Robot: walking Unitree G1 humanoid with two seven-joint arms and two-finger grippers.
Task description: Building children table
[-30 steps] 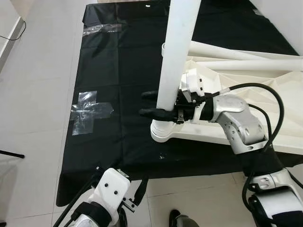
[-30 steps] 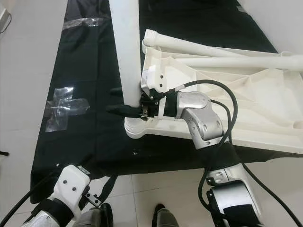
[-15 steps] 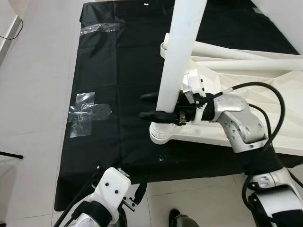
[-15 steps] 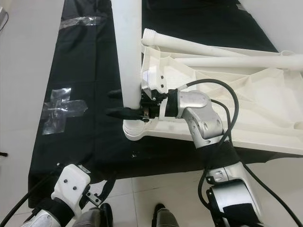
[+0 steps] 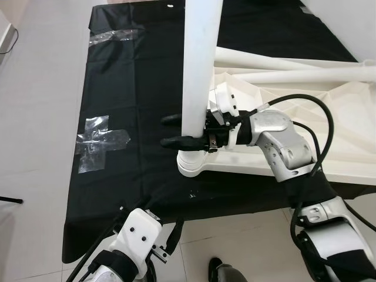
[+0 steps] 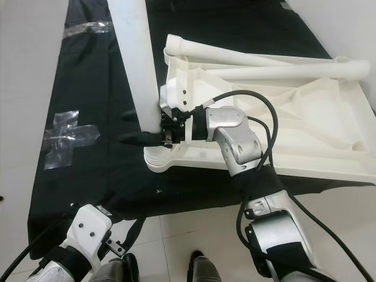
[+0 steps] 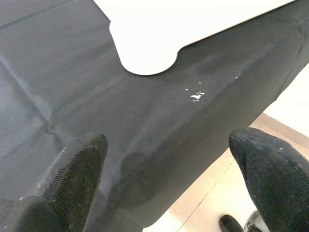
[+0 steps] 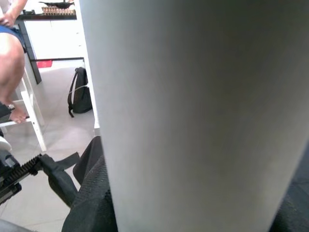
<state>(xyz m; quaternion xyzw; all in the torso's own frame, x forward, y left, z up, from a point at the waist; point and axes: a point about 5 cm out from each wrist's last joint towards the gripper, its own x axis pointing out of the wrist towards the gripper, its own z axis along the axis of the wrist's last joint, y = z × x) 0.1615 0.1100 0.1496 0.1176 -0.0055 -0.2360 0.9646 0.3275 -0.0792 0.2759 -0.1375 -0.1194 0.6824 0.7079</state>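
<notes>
A white table leg (image 5: 197,70) stands upright in the corner socket (image 5: 192,164) of the upside-down white tabletop (image 5: 329,135). My right gripper (image 5: 171,130) is shut on this leg just above the socket, one black finger on each side. In the right wrist view the leg (image 8: 193,111) sits between the fingers. Two more white legs (image 5: 282,60) lie across the tabletop's far side. My left gripper (image 7: 169,174) hangs low by the near edge of the black cloth (image 5: 129,76), its fingertips (image 7: 79,164) wide apart and holding nothing.
The black cloth covers a work table under the tabletop, with a clear tape cross (image 5: 97,138) on its left part. Pale floor tiles (image 5: 35,117) surround it. A person's leg (image 8: 9,72) and a dark backpack (image 8: 79,92) appear in the right wrist view.
The whole picture has shifted, so the camera moved. The right gripper keeps its hold on the leg, which now looks slightly more upright. The left arm stays low.
</notes>
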